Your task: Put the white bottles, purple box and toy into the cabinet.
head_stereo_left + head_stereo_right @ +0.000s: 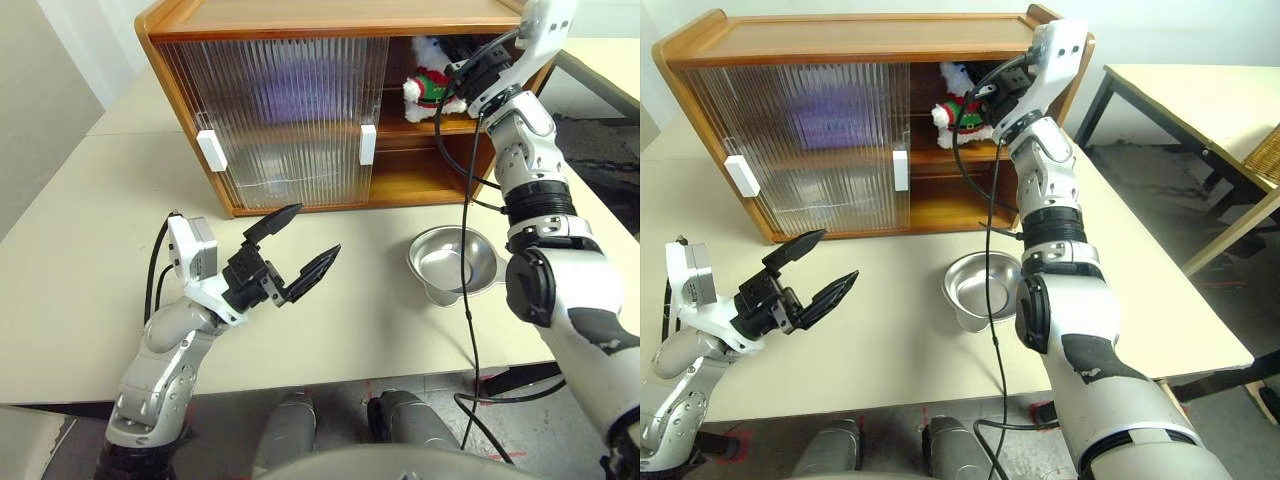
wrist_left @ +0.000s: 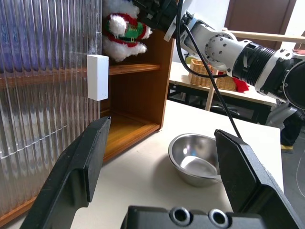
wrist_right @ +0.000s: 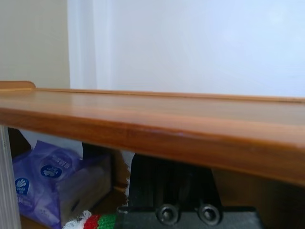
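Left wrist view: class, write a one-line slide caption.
Open left gripper faces the cabinet, the toy on its shelf, a steel bowl alongside.

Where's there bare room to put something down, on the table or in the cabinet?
Bare tabletop lies between the cabinet front and the open left gripper, left of the steel bowl. The open right part of the cabinet's lower shelf is bare. The upper shelf is crowded: toy bear, purple tissue pack, right gripper.
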